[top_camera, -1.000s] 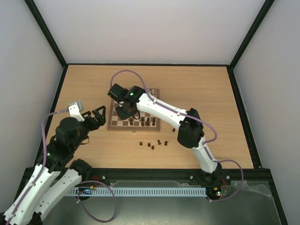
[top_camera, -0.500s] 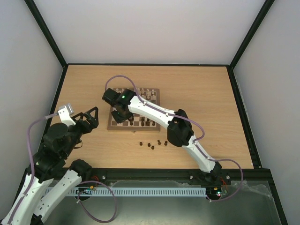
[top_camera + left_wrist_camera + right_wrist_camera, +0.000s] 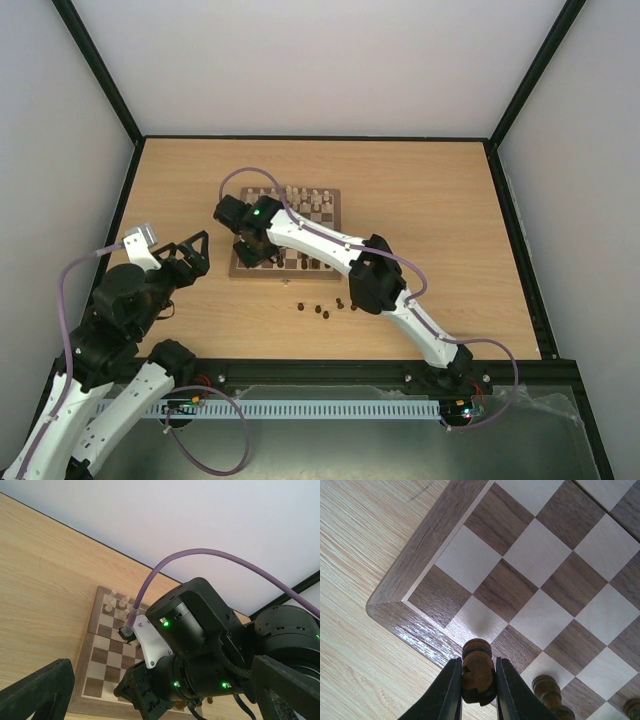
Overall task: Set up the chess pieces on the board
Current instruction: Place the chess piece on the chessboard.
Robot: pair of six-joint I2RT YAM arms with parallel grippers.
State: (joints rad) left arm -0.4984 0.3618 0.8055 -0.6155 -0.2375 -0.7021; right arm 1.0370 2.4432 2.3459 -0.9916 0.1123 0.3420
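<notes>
Now the dark brown chessman (image 3: 478,672), pinched in the narrowed right end effector (image 3: 478,662), hangs over the near-left corner of the board (image 3: 415,587), carried there from mid-board; setting it down looks next. Cream chessmen (image 3: 305,196) line the far row. A few loose dark chessmen (image 3: 322,310) lie on the counter (image 3: 430,200) just beyond the board's near edge. The left end effector (image 3: 192,250) gapes wide, drawn back leftward.

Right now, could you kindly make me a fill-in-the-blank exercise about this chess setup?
The right gripper holds a dark brown chess piece above the chessboard's near-left ____.
The left gripper has its jaws ____.
The cream-white chessmen line the chessboard's ____ edge.
Several dark chessmen lie loose on the ____.
Missing: corner; open; far; tabletop.
</notes>
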